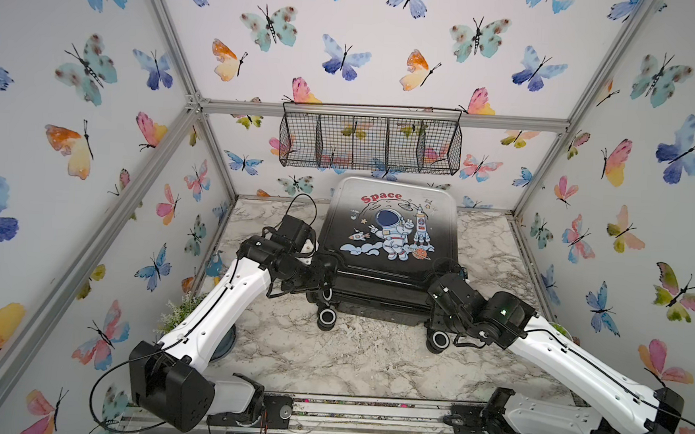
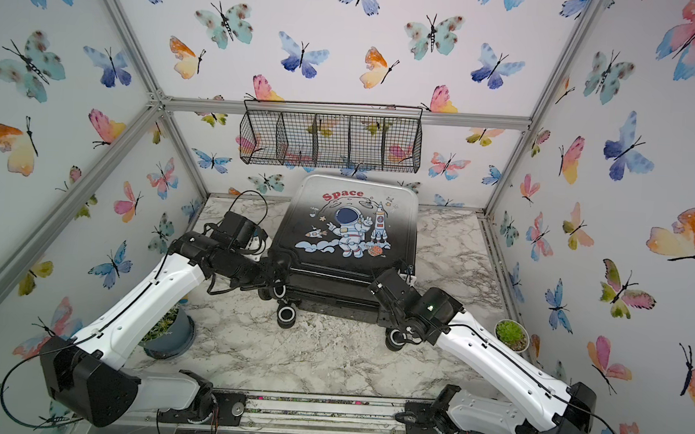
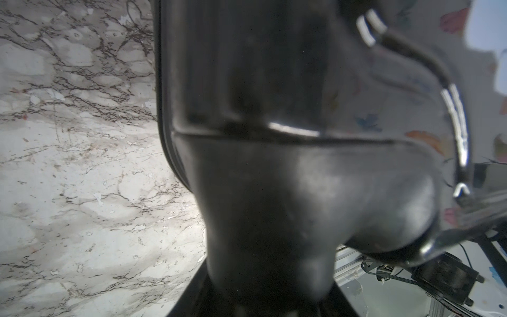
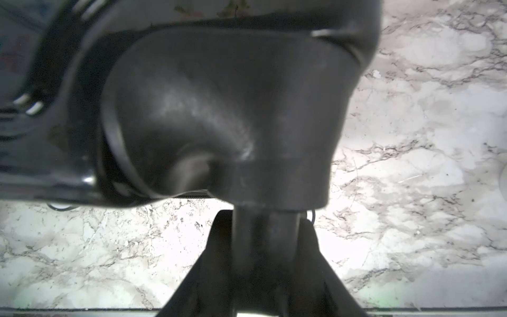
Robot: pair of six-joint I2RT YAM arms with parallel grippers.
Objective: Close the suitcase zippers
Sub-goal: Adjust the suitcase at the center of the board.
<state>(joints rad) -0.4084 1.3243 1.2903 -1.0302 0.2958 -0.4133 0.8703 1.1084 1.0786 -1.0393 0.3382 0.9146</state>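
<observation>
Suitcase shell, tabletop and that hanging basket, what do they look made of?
The suitcase looks like hard glossy plastic; its corner gives bright reflections in the left wrist view. The tabletop looks like marble or marble-print laminate, white with grey veins; which, I cannot tell. The basket looks like black-coated wire mesh.

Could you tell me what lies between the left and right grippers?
The suitcase's black wheeled end spans the gap from left gripper to right gripper, in both top views.
</observation>
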